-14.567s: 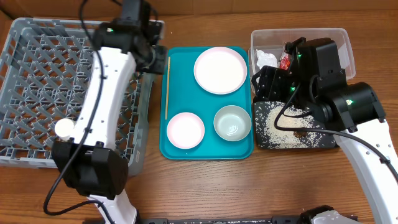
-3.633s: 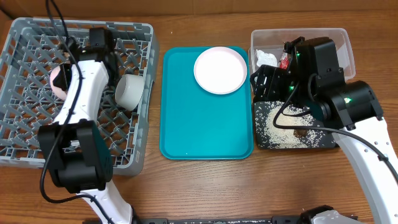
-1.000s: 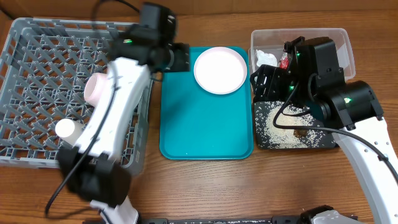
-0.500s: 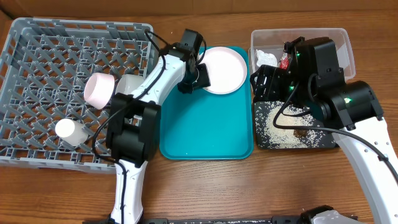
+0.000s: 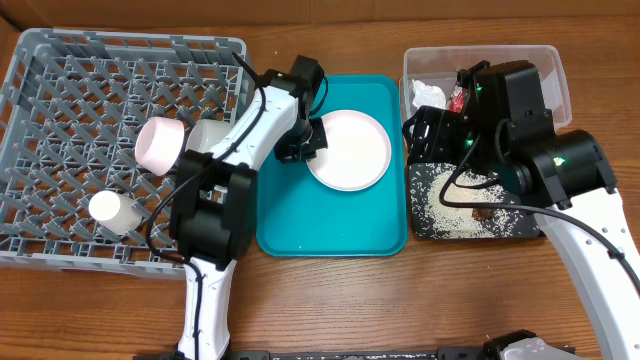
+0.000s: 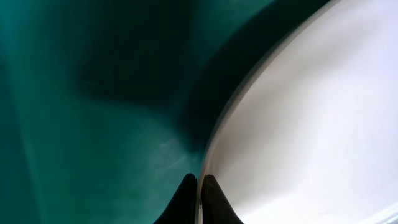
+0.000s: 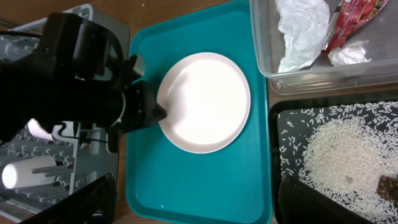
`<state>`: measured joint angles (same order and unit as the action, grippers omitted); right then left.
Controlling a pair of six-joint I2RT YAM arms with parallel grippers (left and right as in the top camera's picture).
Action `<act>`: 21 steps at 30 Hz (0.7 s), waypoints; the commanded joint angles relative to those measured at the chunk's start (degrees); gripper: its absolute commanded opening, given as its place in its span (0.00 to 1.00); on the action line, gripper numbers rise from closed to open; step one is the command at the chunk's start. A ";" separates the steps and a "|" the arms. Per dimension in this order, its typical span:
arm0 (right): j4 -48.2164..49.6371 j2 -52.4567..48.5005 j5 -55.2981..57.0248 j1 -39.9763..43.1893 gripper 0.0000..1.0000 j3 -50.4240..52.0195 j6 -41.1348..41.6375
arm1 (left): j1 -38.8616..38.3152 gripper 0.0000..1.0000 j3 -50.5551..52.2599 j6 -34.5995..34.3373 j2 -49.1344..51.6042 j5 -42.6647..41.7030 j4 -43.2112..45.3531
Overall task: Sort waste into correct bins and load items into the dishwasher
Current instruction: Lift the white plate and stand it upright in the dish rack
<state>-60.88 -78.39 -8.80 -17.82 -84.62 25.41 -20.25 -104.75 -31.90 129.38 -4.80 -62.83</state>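
My left gripper (image 5: 306, 140) is shut on the left rim of the round pale pink plate (image 5: 350, 150), over the teal tray (image 5: 330, 225). In the left wrist view the fingers (image 6: 200, 186) pinch the plate's edge (image 6: 311, 124). The pink bowl (image 5: 158, 143), grey-green bowl (image 5: 205, 140) and white cup (image 5: 108, 210) lie in the grey dish rack (image 5: 60, 110). My right gripper (image 7: 199, 205) is open and empty above the bins to the tray's right. The chopsticks are out of view.
The clear tub (image 5: 560, 70) at the back right holds the white tissue (image 7: 298, 31) and the red wrapper (image 7: 348, 18). The black tray (image 5: 425, 228) in front of it holds rice (image 7: 336, 155) and brown scraps. My right arm hangs over both bins.
My left gripper has closed on the plate's rim and moved the plate from the tray's back right corner toward the tray's middle. The right arm has not moved.
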 commanded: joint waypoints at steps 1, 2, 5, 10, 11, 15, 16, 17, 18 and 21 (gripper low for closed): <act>0.24 -0.24 -0.28 0.07 0.84 -0.52 -0.31 | 0.42 0.04 -3.50 4.26 -8.46 6.03 -1.05; 0.24 -0.24 -0.28 0.07 0.84 -0.52 -0.31 | 0.42 0.04 -4.02 5.03 -10.88 6.97 -1.36; 0.02 -0.24 -0.28 0.07 0.84 -0.52 -0.31 | 0.46 0.04 -5.03 7.96 -17.88 11.67 -1.70; -0.13 -0.24 -0.28 0.07 0.84 -0.52 -0.31 | 0.48 0.04 -5.07 16.20 -29.51 27.80 -2.01; -0.13 -0.24 -0.28 0.07 0.84 -0.52 -0.31 | 0.48 0.04 -5.07 17.73 -31.69 31.89 -2.60; -0.11 -0.24 -0.28 0.07 0.84 -0.52 -0.31 | 0.48 0.04 -5.07 19.98 -36.65 45.77 -5.81; -0.11 -0.24 -0.28 0.07 0.84 -0.52 -0.31 | 0.48 0.04 -5.07 19.96 -37.48 49.24 -6.75; -0.13 -0.24 -0.28 0.07 0.84 -0.52 -0.28 | 0.48 0.04 -5.07 19.98 -38.23 52.98 -7.87; -0.15 -0.24 -0.28 0.07 0.84 -0.52 -0.28 | 0.94 0.04 -5.07 19.96 -39.08 60.22 -9.64; -0.15 -0.24 -0.31 0.07 0.84 -0.52 -0.28 | 3.65 0.04 -4.90 20.02 -39.06 71.04 -11.02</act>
<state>-61.14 -78.39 -8.80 -17.80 -84.62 25.43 -19.40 -109.67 -13.41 90.11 46.04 -73.21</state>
